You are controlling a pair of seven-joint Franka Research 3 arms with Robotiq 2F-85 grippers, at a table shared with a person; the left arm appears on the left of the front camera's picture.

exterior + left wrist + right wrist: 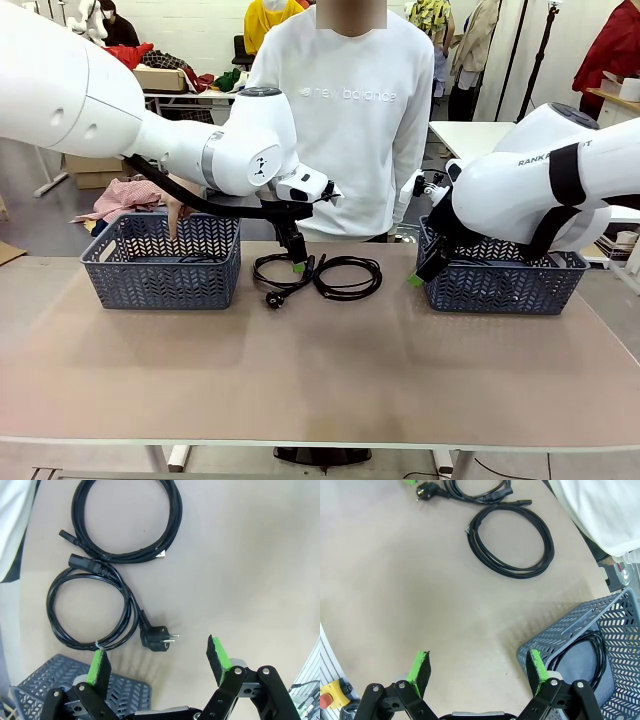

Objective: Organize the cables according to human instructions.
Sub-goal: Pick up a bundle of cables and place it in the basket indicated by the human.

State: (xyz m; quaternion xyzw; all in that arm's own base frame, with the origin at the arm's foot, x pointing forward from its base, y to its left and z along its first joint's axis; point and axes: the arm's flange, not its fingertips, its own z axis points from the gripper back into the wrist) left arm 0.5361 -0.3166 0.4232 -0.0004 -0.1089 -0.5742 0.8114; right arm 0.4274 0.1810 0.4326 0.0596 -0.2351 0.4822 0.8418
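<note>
Two coiled black cables lie on the table between the baskets: one with a round plug and one to its right. My left gripper hangs open just above the plug-ended coil, with nothing between its fingers. Another cable lies inside the right basket. At that basket's left wall my right gripper stands open and holds nothing. The person's hand points down into the left basket.
The person in a white sweater stands at the far edge, behind the cables. A red stop button sits at the lower left of the right wrist view. The near half of the table is bare.
</note>
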